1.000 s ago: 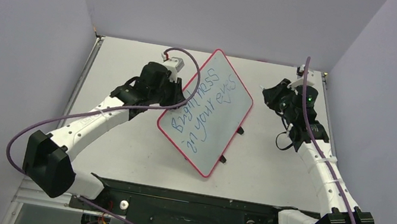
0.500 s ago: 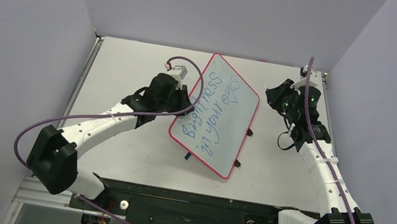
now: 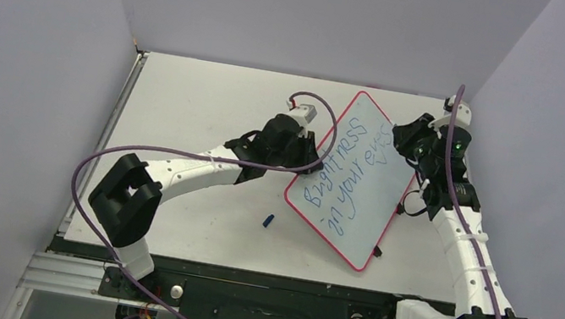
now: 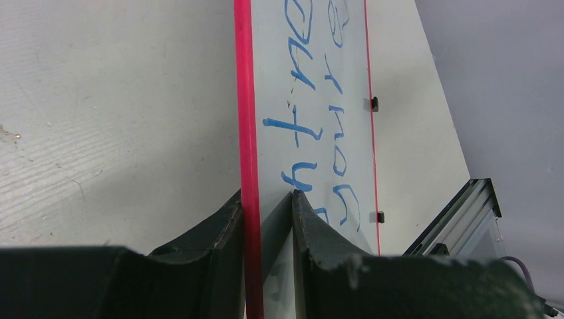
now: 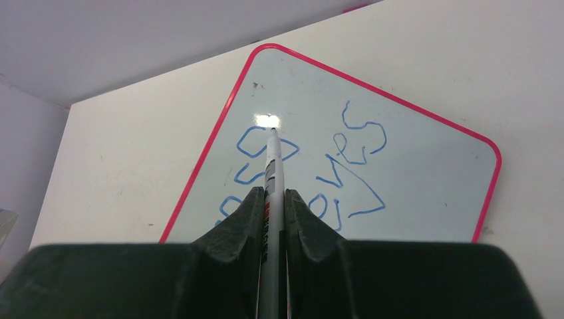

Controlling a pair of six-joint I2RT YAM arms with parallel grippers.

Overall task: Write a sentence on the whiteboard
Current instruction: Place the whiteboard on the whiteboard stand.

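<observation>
Since a second ago the whiteboard has slid to the right side of the table, uncovering a small blue cap. My left gripper pinches its red rim to hold it steady. My right gripper clamps the marker, tip over the sentence, I think for the last strokes.

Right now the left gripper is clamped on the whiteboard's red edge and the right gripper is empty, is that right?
Not quite. The right gripper is not empty: it is shut on a white marker whose tip points at the whiteboard, as the right wrist view shows. The left gripper is indeed clamped on the board's red edge.
</observation>
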